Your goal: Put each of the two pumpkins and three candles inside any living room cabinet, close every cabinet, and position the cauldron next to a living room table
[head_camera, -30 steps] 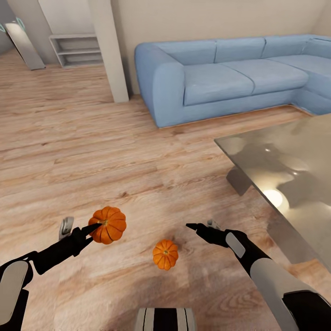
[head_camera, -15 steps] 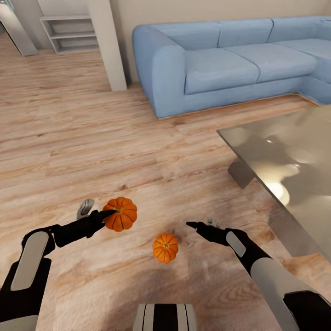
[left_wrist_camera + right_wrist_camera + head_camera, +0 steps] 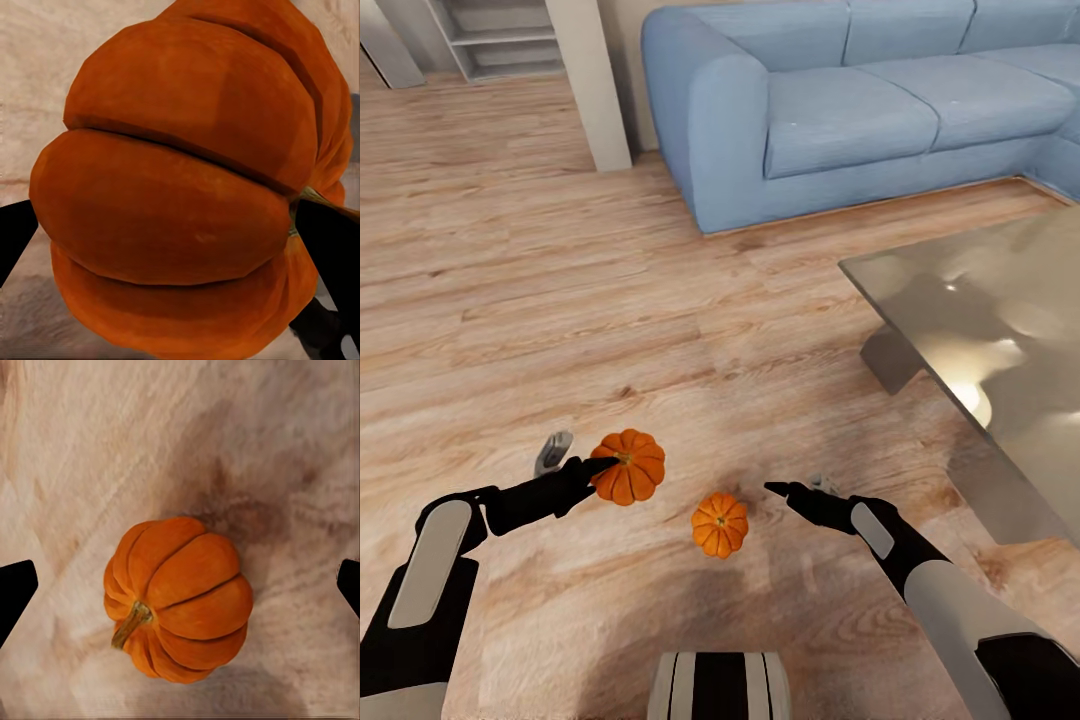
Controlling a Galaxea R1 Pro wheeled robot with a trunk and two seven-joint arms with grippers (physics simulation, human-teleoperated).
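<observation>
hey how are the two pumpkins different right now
The left pumpkin sits between the left gripper's fingers, held; the other pumpkin lies free on the wood floor, ahead of the open right gripper. The held one looks slightly bigger in the head view. Both are orange, ribbed and short-stemmed.

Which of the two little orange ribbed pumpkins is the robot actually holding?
The bright-orange ribbed pumpkin gripped by the left gripper, fingers on either side. The other orange pumpkin sits free on the wood floor, below the open right gripper.
</observation>
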